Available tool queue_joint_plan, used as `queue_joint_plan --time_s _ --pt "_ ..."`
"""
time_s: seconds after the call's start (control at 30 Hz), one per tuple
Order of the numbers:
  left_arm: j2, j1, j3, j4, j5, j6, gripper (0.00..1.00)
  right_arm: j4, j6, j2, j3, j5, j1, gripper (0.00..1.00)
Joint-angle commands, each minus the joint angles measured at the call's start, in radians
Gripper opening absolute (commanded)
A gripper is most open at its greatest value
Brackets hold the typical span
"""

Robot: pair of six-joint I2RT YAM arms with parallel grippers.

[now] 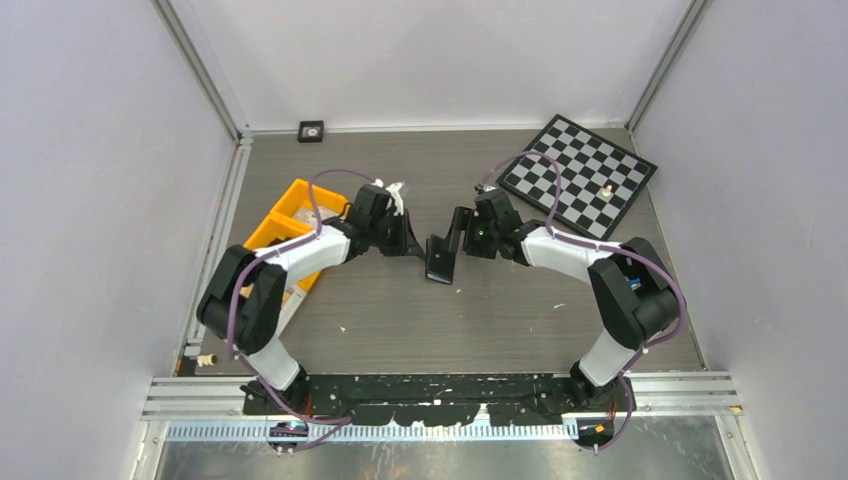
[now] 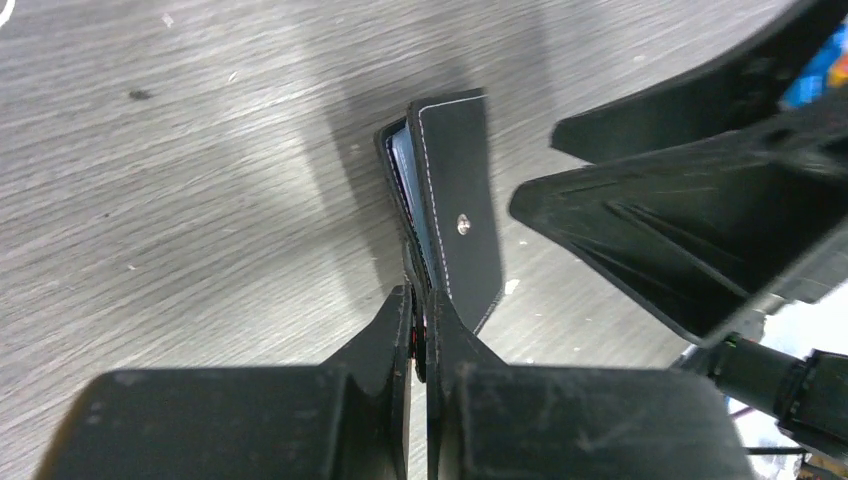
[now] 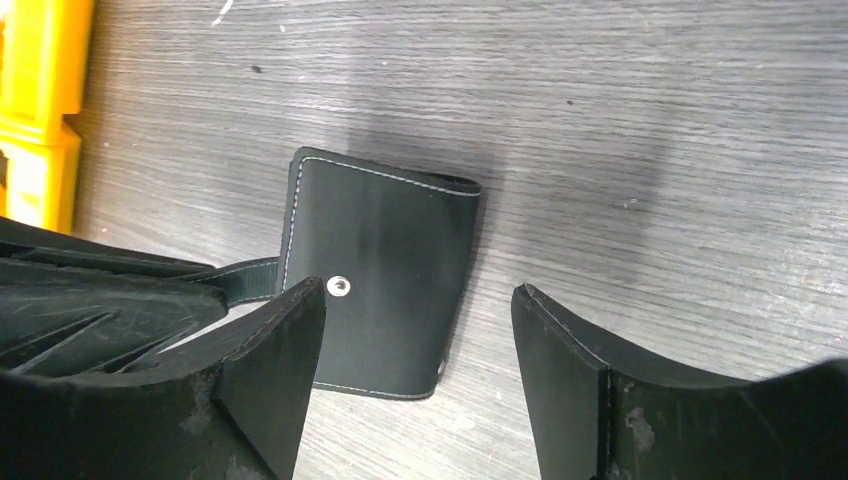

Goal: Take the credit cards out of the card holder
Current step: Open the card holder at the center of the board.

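Grey table [image 1: 400,320]: left fingers [image 2: 385,340] pinch card holder [image 2: 465,200], right fingers [image 3: 270,380] apart

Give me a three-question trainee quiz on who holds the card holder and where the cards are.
1. True or false: the left end effector is shut on the card holder.
2. The right end effector is: A open, B shut on a card, C out of view.
3. Fill in: the credit cards sit ____ the card holder.
Key: 1 true; 2 A; 3 inside.
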Motion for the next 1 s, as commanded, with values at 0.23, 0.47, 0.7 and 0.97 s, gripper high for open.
queue_joint_plan --time_s 0.23,0.47,0.7,0.97 --pt "-0.147 0.006 -0.076 0.223 0.084 -0.057 0.0 0.113 0.017 -0.096 -0.017 -0.073 0.035 0.73" --pt "-0.1 0.007 -0.046 0.16 0.048 -0.046 0.0 0.077 0.008 -0.057 0.009 -0.047 0.036 0.65" --pt "-0.054 0.073 -0.025 0.057 -0.028 -0.043 0.0 0.018 -0.004 -0.002 0.043 -0.009 0.035 0.54" --pt "-0.029 0.136 -0.037 0.051 0.009 -0.073 0.0 0.015 -0.013 -0.008 0.039 0.007 0.035 0.5"
